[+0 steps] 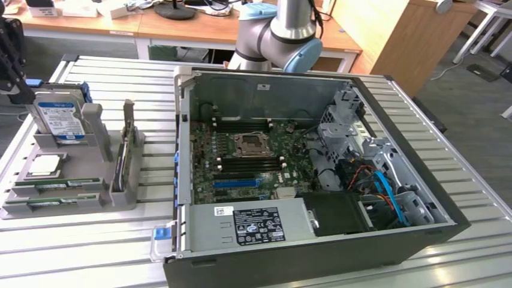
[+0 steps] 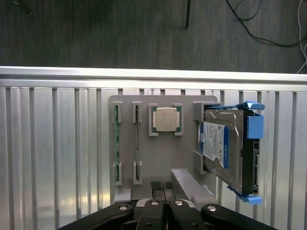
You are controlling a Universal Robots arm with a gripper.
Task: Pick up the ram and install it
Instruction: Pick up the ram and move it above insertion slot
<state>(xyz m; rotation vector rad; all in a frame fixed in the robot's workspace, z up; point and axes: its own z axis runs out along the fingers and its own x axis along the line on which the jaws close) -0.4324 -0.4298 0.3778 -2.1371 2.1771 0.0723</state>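
The gripper (image 2: pixel 161 186) hangs over the near edge of a grey parts tray (image 2: pixel 158 160), its two black fingertips (image 2: pixel 154 185) drawn together. Only a hairline gap shows between them, and nothing is visibly clamped. In the wrist view they hover just beside the tray's raised stand (image 2: pixel 189 184) and touch no part.

The ram (image 2: pixel 137 143), a long, narrow green stick, lies on edge in its tray slot, untouched. A second ram stick (image 2: pixel 116 143) sits parallel in the neighbouring slot at the tray's end. On the ram's other side lies the square silver processor (image 2: pixel 165 119) in its own pocket. Beyond that, a hard drive (image 2: pixel 221 146) with a blue-and-white label leans in a blue caddy.

In the exterior view, the tray (image 1: pixel 20 211) rests on a slatted aluminium table (image 1: pixel 80 252) towards the exterior view's left. Both the ram (image 1: pixel 62 183) and the second ram stick (image 1: pixel 53 203) show white labels. The processor (image 1: pixel 47 165) lies just behind them and the hard drive (image 1: pixel 60 120) stands at the far end. The stand (image 1: pixel 128 144) rises along the tray's side nearest the computer.

The open computer case (image 1: pixel 320 258) lies on its side well apart from the ram, towards the exterior view's right. Its green motherboard (image 1: pixel 240 174) and the metal processor socket (image 1: pixel 249 144) are exposed. Behind the case rises the arm's grey and pale-blue joint (image 1: pixel 280 33).
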